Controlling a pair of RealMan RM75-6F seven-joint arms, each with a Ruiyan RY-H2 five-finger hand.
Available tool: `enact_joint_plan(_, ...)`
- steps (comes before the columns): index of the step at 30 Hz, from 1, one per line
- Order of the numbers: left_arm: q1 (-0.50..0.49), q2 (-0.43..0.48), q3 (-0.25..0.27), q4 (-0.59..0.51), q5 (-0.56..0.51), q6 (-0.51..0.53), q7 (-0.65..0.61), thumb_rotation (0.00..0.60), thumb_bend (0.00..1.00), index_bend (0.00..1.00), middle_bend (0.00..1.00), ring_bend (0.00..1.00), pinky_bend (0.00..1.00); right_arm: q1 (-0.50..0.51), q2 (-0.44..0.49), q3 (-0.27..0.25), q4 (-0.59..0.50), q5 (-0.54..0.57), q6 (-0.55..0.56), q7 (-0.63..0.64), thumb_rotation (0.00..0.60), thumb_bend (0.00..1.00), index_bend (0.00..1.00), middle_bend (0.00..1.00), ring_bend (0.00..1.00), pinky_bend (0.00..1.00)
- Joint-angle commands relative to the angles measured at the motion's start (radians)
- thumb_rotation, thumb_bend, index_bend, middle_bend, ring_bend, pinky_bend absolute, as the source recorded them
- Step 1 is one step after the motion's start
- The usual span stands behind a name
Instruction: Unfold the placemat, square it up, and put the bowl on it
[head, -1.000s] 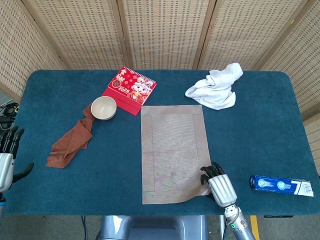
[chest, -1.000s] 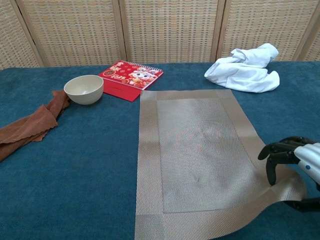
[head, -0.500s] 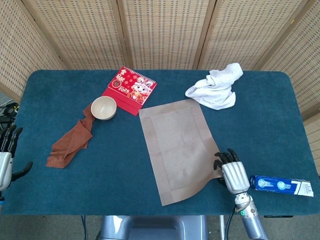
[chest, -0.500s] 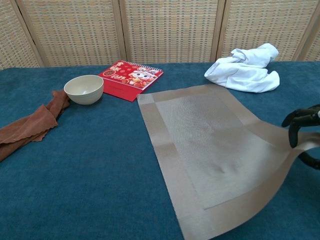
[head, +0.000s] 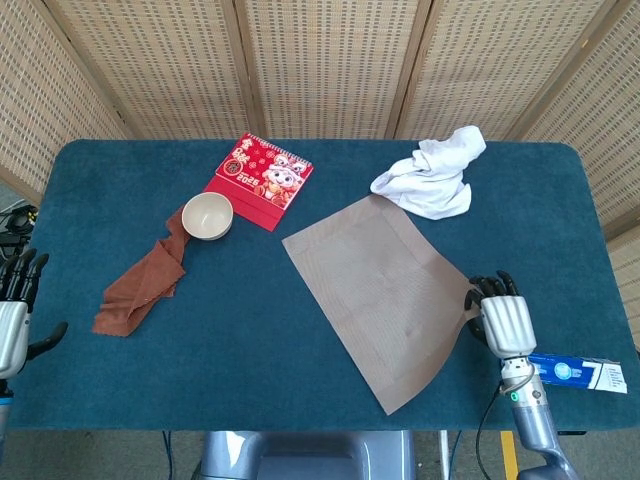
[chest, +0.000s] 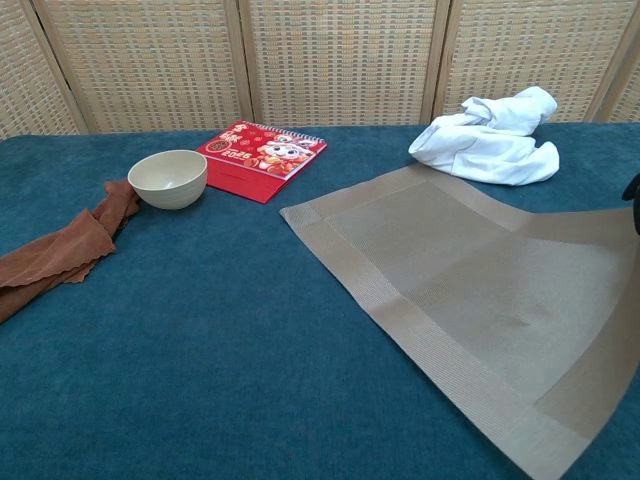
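The tan woven placemat lies unfolded and skewed on the blue table, its far corner touching the white cloth. My right hand grips the mat's right corner near the table's right front; in the chest view only a dark sliver of the right hand shows at the frame edge. The cream bowl stands upright at the left, apart from the mat. My left hand hangs off the table's left edge with fingers spread, holding nothing.
A red calendar lies behind the bowl. A brown cloth trails from the bowl toward the front left. A crumpled white cloth sits at the back right. A blue box lies by the right hand.
My right hand has pulled the mat's near right corner to the right, swinging the mat counter-clockwise out of square. The left hand and the bowl stayed put.
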Motion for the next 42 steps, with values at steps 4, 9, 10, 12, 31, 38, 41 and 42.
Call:
enact_joint_plan(4, -0.004, -0.003, -0.003, 0.004, -0.010, -0.006, 0.006, 0.600, 0.23, 0.00, 0.00, 0.00, 0.00, 0.051, 0.019, 0.041, 0.009, 0.039, -0.042, -0.050, 0.600, 0.62, 0.75, 0.38, 0.30, 0.19)
enact_joint_plan(9, -0.007, -0.005, -0.005, 0.007, -0.017, -0.010, 0.008, 0.600, 0.23, 0.00, 0.00, 0.00, 0.00, 0.091, 0.022, 0.077, 0.010, 0.083, -0.075, -0.075, 0.600, 0.62, 0.75, 0.38, 0.30, 0.20)
enact_joint_plan(10, -0.007, -0.005, -0.005, 0.008, -0.017, -0.010, 0.008, 0.600, 0.23, 0.00, 0.00, 0.00, 0.00, 0.095, 0.021, 0.079, 0.013, 0.088, -0.079, -0.078, 0.600, 0.62, 0.75, 0.38, 0.30, 0.20)
enact_joint_plan(12, -0.008, -0.006, -0.005, 0.009, -0.017, -0.011, 0.008, 0.600, 0.23, 0.00, 0.00, 0.00, 0.00, 0.103, 0.018, 0.082, 0.018, 0.095, -0.086, -0.083, 0.600, 0.61, 0.75, 0.38, 0.30, 0.20)
enact_joint_plan(31, -0.025, -0.021, -0.013, 0.025, -0.055, -0.037, 0.027, 0.600, 0.23, 0.00, 0.00, 0.00, 0.00, 0.224, 0.012, 0.168, 0.129, 0.228, -0.167, -0.152, 0.600, 0.61, 0.75, 0.39, 0.31, 0.21)
enact_joint_plan(38, -0.032, -0.029, -0.015, 0.030, -0.065, -0.043, 0.040, 0.600, 0.23, 0.00, 0.00, 0.00, 0.00, 0.257, 0.017, 0.181, 0.178, 0.263, -0.194, -0.152, 0.600, 0.61, 0.75, 0.39, 0.31, 0.21)
enact_joint_plan(41, -0.035, -0.034, -0.015, 0.032, -0.068, -0.045, 0.047, 0.600, 0.23, 0.00, 0.00, 0.00, 0.00, 0.268, 0.013, 0.177, 0.204, 0.262, -0.194, -0.146, 0.600, 0.61, 0.75, 0.39, 0.31, 0.21)
enact_joint_plan(42, -0.035, -0.036, -0.014, 0.033, -0.070, -0.046, 0.049, 0.600, 0.23, 0.00, 0.00, 0.00, 0.00, 0.271, 0.012, 0.174, 0.211, 0.261, -0.194, -0.145, 0.600, 0.61, 0.75, 0.39, 0.31, 0.21)
